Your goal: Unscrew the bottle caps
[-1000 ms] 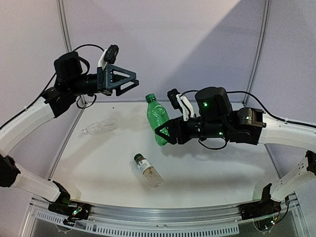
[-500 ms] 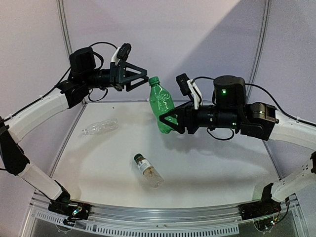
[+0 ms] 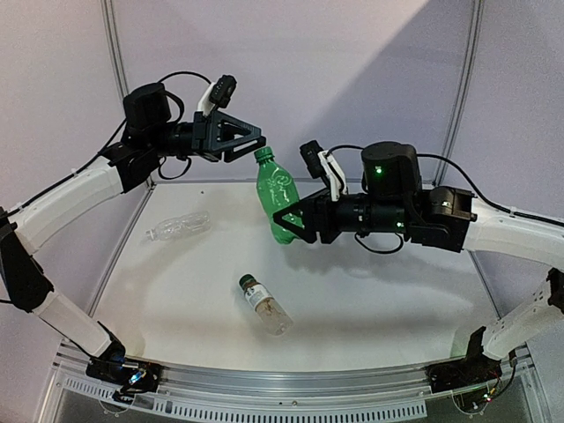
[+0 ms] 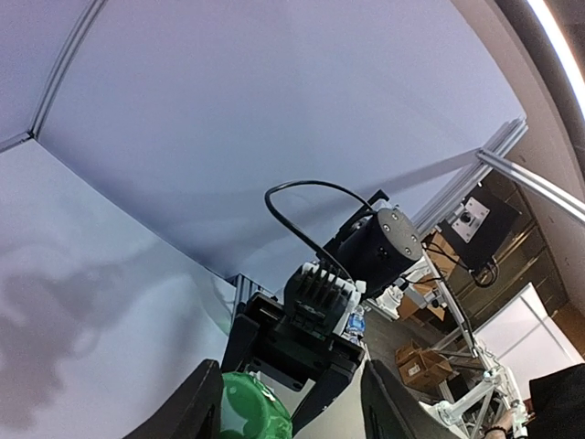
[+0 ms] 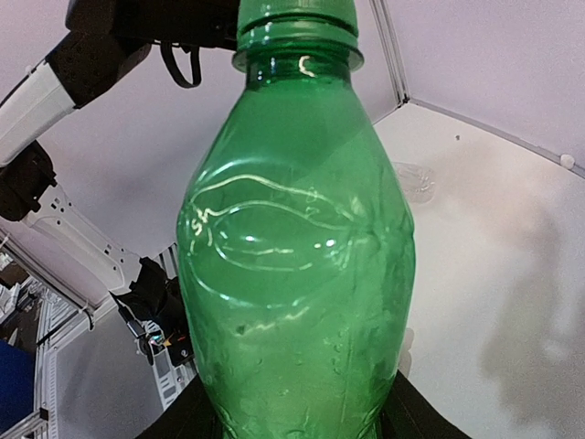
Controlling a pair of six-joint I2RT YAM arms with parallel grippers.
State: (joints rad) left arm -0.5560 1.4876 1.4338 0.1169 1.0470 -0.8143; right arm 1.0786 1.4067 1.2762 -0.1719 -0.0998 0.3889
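Mid-left of top view: clear ribbed bottle (image 3: 179, 226) on its side on the table (image 3: 397, 300), well apart from both arms.

Upper left toward centre: left gripper (image 3: 257, 144), level with the green cap (image 3: 263, 155). Jaws partly open, one on each side of the cap. Wrist view shows a gap on one side, so no clamp on it yet.

Centre: green bottle (image 3: 280, 198) in the air above the table, tilted, neck toward upper left, cap on.

Lower centre: labelled bottle (image 3: 265, 306) flat on the table, dark cap (image 3: 248, 282) on.

Centre-right: right gripper (image 3: 289, 220) clamped across the lower body of the green bottle, pinching it from both sides.

Risks, as judged:
- Cap off-centre between the jaws. Closing may shove the neck sideways and lever the bottle in the right grip.
- Smooth, thin wall. A twist may spin the whole bottle instead of the thread, or dent the body.
- Shallow bite on a small cap. Likely slip.
- Loosened cap high over the table. Could drop and roll off.
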